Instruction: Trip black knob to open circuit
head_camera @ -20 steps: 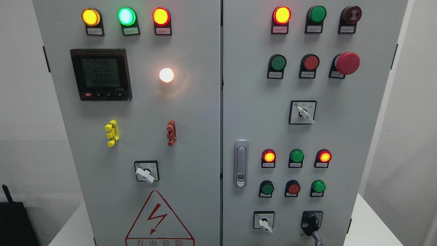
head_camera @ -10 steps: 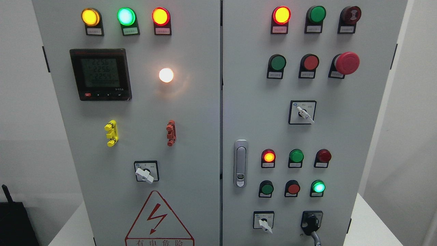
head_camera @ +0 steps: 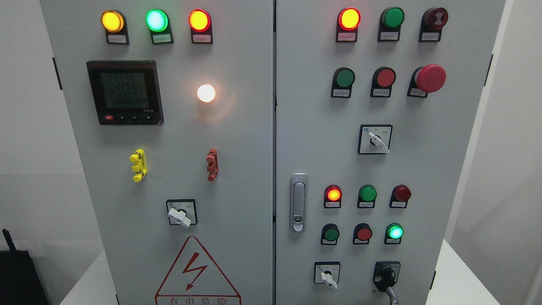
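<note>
The black knob [head_camera: 385, 275] sits in a black square plate at the lower right of the right cabinet door [head_camera: 423, 169], its grey handle pointing down and to the right. Above it, the green lamp [head_camera: 395, 232] is lit and the red lamp [head_camera: 401, 193] is dark. Neither of my hands shows in the head view.
The grey cabinet has two doors with lit lamps, push buttons, a red mushroom stop button [head_camera: 430, 78], white selector switches [head_camera: 328, 279] [head_camera: 378, 142] [head_camera: 179, 217], a meter [head_camera: 125, 92] and a door latch [head_camera: 299, 202]. It stands on a white table [head_camera: 461, 279]. A black object [head_camera: 17, 271] is at lower left.
Since one second ago the right red lamp in the lower group went dark and the green lamp below it lit. Nothing has moved in the last half second.
</note>
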{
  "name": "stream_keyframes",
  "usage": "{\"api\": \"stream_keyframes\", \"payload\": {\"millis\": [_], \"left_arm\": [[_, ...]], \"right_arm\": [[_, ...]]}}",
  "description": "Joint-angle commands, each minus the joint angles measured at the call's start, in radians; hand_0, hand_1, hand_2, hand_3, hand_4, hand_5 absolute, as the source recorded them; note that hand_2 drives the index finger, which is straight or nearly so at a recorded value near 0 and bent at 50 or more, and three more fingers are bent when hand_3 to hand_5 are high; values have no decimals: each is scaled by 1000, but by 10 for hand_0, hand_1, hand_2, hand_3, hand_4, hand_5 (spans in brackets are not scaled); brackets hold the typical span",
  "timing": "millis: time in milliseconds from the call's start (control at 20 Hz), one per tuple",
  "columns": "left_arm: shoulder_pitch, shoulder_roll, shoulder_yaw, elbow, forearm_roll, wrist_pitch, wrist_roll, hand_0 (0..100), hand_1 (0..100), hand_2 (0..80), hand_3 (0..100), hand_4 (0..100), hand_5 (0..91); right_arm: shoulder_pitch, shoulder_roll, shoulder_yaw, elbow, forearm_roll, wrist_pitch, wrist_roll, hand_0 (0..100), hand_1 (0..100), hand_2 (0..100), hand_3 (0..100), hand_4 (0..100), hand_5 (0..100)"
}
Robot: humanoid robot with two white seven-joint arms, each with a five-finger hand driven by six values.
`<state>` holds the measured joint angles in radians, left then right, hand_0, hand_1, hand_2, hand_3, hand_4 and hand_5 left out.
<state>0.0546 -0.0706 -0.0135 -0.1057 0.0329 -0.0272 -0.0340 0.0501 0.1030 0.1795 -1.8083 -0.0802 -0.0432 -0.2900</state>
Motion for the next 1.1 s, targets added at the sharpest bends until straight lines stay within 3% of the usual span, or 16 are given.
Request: {"api": "stream_keyframes", "payload": {"millis": [0, 1050], "left_arm": [[-2, -2, 1, 0, 2, -2, 0, 120, 389, 0, 0, 0, 0], [-2, -2, 1, 0, 2, -2, 0, 120, 389, 0, 0, 0, 0]], "right_arm": [[-19, 0, 34, -43, 4, -23, 31, 0, 63, 46, 1000, 998, 964], [-9, -17, -6, -42, 2, -23, 29, 0, 68, 46, 1000, 999, 964]]}}
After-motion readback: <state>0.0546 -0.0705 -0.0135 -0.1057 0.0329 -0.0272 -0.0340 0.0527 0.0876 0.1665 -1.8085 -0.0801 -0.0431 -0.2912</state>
